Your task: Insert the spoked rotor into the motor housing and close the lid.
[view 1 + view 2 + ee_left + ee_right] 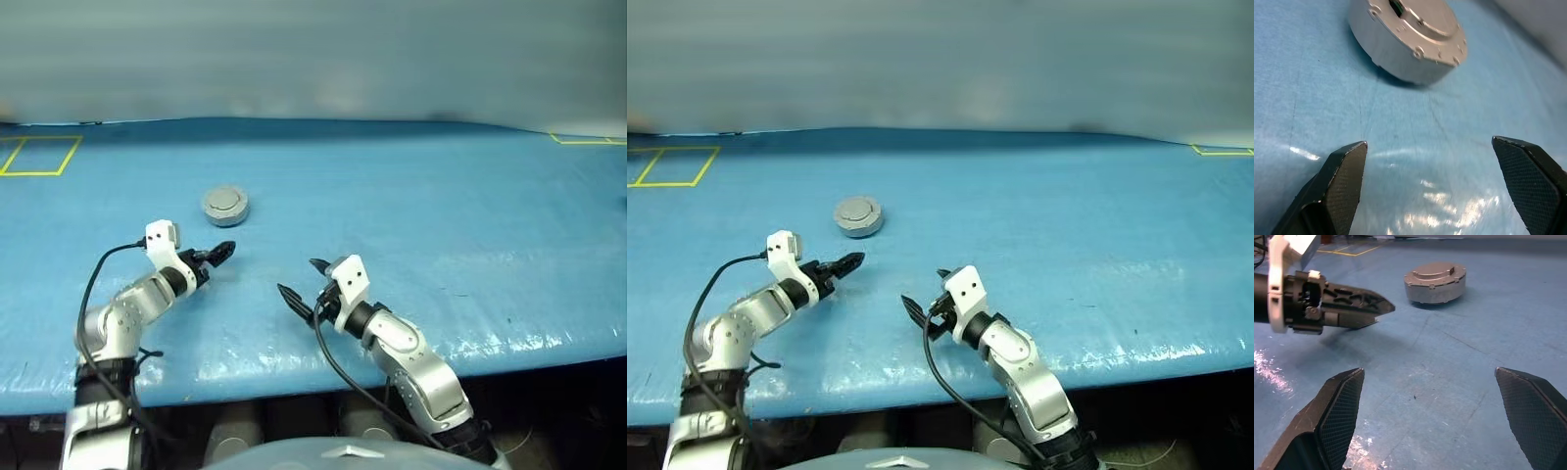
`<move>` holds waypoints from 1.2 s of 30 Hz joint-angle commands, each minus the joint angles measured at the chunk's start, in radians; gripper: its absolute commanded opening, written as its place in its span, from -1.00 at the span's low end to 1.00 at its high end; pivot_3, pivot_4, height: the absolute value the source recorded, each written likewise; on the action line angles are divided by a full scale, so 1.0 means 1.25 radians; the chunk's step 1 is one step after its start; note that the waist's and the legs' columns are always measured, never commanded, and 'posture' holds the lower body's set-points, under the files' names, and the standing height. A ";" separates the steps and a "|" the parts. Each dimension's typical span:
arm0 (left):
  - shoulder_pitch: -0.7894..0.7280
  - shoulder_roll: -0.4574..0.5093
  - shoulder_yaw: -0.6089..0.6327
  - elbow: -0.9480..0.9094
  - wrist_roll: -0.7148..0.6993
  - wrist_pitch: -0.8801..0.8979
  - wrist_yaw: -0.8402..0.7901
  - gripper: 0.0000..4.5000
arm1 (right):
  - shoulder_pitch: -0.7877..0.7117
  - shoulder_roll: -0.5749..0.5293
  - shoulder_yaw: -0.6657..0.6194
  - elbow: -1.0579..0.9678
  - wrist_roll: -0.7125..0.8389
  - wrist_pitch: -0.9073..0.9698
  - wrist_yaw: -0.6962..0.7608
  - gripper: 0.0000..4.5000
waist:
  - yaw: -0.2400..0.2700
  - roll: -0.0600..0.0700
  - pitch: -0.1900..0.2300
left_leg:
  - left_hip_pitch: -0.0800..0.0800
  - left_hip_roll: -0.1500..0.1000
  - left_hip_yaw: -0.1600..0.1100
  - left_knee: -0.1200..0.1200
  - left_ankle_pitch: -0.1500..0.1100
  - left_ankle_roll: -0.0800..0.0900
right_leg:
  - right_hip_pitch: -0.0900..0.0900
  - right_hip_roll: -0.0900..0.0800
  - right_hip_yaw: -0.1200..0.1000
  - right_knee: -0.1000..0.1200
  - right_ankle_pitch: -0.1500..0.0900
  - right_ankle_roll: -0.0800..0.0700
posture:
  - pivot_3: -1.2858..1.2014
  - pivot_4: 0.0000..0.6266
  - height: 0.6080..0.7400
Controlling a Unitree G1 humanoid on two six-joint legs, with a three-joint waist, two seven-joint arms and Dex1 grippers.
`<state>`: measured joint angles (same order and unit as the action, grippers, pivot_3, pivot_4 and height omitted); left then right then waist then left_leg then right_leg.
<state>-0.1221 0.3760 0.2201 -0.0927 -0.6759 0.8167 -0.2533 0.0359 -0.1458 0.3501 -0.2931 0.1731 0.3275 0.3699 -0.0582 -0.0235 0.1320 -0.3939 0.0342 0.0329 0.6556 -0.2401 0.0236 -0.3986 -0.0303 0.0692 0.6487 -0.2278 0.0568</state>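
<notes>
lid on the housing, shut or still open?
Shut. The lid sits flat on top of the motor housing, forming one closed grey puck on the blue table; no windings show. Both grippers are clear of it.

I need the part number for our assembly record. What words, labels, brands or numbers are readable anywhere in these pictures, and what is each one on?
No readable text in any view.
The motor housing, closed under the lid: plain grey metal with screws, no marking legible.
The blue table: yellow taped outlines at the far corners, no lettering.
The left claw and the right claw: no label visible.
</notes>
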 commanded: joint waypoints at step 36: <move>0.227 -0.074 -0.201 -0.099 0.408 -0.576 -0.094 0.99 | 0.102 -0.006 -0.026 -0.075 -0.039 -0.070 -0.031 1.00 | 0.034 0.000 0.000 | -0.014 0.002 0.001 -0.002 0.000 0.001 | -0.012 0.002 -0.002 -0.003 0.000 -0.001 | 0.03 -0.52 1.00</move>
<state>0.1609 0.2858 -0.0300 -0.1912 -0.1675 0.1002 -0.3720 0.1712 -0.1555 0.3237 -0.3635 0.1239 0.2591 0.3284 -0.0152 -0.0240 0.1325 -0.4120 0.0360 0.0343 0.6532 -0.2403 0.0250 -0.4137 -0.0280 0.0665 0.6443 -0.2281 0.0552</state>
